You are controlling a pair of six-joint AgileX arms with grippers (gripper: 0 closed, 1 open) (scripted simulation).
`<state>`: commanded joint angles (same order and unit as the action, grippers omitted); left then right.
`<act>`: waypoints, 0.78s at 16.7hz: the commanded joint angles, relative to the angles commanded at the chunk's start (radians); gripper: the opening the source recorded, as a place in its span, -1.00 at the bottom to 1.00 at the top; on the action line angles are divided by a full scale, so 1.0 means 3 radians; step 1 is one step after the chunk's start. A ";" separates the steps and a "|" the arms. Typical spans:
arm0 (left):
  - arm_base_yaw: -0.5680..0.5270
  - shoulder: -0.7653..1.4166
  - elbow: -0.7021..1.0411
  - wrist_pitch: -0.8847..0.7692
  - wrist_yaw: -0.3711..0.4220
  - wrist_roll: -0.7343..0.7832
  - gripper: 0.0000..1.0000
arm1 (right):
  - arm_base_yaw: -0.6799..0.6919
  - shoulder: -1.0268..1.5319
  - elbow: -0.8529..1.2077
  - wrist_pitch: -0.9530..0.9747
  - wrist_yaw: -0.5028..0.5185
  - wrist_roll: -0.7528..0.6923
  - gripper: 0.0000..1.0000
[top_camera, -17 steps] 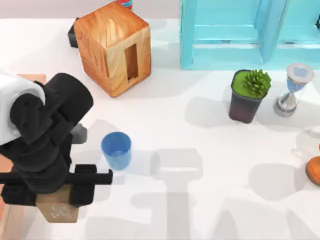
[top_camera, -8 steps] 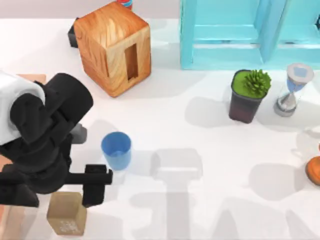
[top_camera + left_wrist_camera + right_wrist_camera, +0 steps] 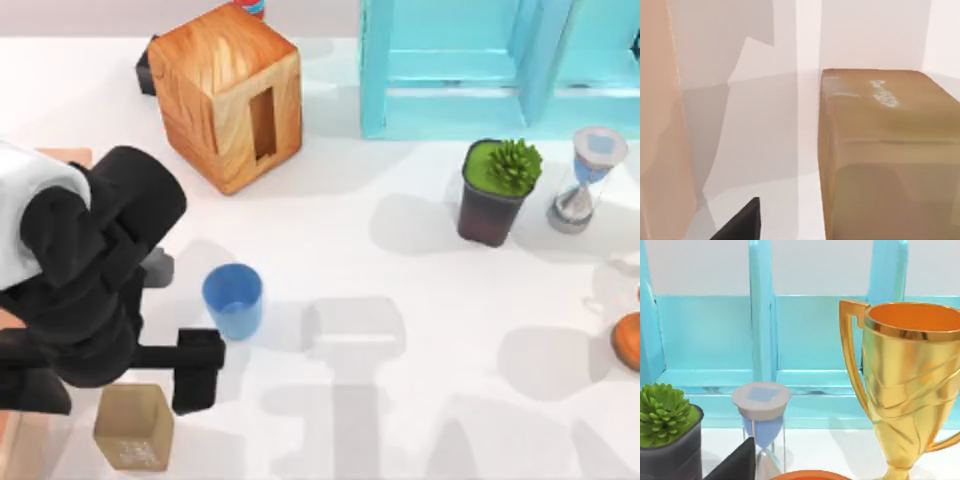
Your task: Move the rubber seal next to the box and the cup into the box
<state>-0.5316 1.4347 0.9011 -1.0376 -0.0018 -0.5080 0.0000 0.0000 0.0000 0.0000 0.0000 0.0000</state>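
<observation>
The left gripper (image 3: 110, 375) hangs over the near left part of the surface (image 3: 400, 270), fingers spread wide apart and holding nothing. One dark finger (image 3: 197, 371) shows clear of the arm; the other is partly lost at the top view's left edge.

The seal (image 3: 133, 427) stands on the surface just below the spread fingers, between their lines and touching neither. In the left wrist view the seal (image 3: 885, 155) sits close under the camera, faint white marks on its top face, with one fingertip (image 3: 742, 222) off to its side and bare surface between them. The box (image 3: 62, 157) shows as strips of reddish-brown wood behind the left arm. Its wall (image 3: 660, 125) runs along the edge of the left wrist view, near the seal with a gap of surface between. The seal therefore appears placed beside the box, and that step is judged done.

The cup (image 3: 233, 300) stands upright on the surface, just beyond the outer finger, on the side away from the box. It is not yet in the box.

Next step, as judged: the cup. The move calls for lifting the gripper clear of the seal, shifting it over the cup, lowering with the fingers either side of the tapered wall, and closing gently.

The right arm is parked at the right of the surface, facing a trophy (image 3: 910, 385) and an hourglass (image 3: 761, 415). Whether its fingers are apart or together cannot be told.
</observation>
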 joint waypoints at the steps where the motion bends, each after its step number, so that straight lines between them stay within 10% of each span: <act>1: -0.0008 0.0011 0.0038 -0.0042 0.0001 -0.0010 1.00 | 0.0000 0.0000 0.0000 0.0000 0.0000 0.0000 1.00; 13: -0.0028 -0.0099 0.1185 -0.1303 0.0001 -0.0025 1.00 | 0.0000 0.0000 0.0000 0.0000 0.0000 0.0000 1.00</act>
<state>-0.5401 1.4051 1.2565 -1.4285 -0.0015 -0.5156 0.0000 0.0000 0.0000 0.0000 0.0000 0.0000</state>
